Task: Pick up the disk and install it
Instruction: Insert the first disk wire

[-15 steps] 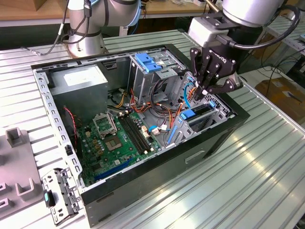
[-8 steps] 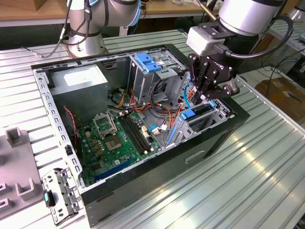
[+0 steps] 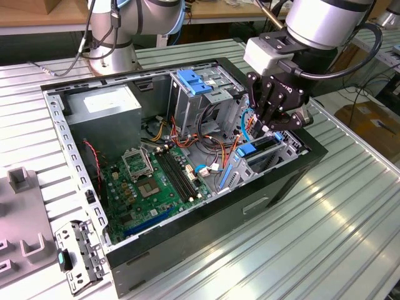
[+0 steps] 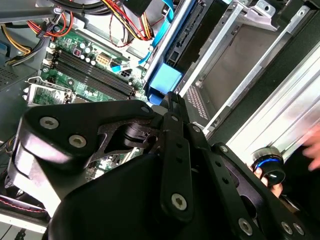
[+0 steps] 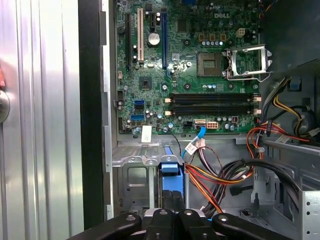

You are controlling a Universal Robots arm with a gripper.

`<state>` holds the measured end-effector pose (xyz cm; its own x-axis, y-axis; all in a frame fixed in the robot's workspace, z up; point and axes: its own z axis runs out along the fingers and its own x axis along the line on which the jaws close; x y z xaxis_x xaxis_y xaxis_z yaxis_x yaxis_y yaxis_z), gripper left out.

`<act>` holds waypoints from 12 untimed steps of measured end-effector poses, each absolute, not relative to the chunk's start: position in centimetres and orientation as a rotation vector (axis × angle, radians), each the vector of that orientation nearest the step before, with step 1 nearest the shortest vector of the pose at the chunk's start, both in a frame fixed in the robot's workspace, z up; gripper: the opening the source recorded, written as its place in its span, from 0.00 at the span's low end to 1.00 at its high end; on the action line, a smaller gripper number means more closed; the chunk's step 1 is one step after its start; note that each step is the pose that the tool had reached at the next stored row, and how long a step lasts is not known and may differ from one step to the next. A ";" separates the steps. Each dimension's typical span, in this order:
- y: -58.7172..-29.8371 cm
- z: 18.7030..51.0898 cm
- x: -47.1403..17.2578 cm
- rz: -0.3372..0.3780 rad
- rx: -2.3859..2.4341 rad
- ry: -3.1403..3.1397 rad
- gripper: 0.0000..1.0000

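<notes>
Your gripper (image 3: 265,129) sits right over the disk (image 3: 257,150), edge-up in its drive bay (image 3: 292,149); you cannot tell whether it grasps; pushed askew, it could jam or pinch the cables (image 3: 220,145).

one case (image 3: 275,190), one motherboard (image 3: 147,187), one power supply (image 3: 103,109), one pincer (image 3: 265,125).

Ribbed metal table (image 3: 350,206), wooden bench (image 3: 25,20) behind
</notes>
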<state>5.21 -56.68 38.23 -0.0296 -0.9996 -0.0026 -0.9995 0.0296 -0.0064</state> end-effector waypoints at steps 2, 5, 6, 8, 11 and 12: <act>-56.7 38.2 5.2 -0.004 -2.184 2.250 0.11; -56.7 38.2 5.2 -0.004 -2.184 2.250 0.11; -56.7 38.2 5.2 -0.004 -2.184 2.250 0.11; -56.7 38.2 5.3 -0.004 -2.184 2.249 0.11; -56.7 38.2 6.3 -0.004 -2.184 2.250 0.11; -56.7 38.2 6.7 -0.004 -2.184 2.250 0.11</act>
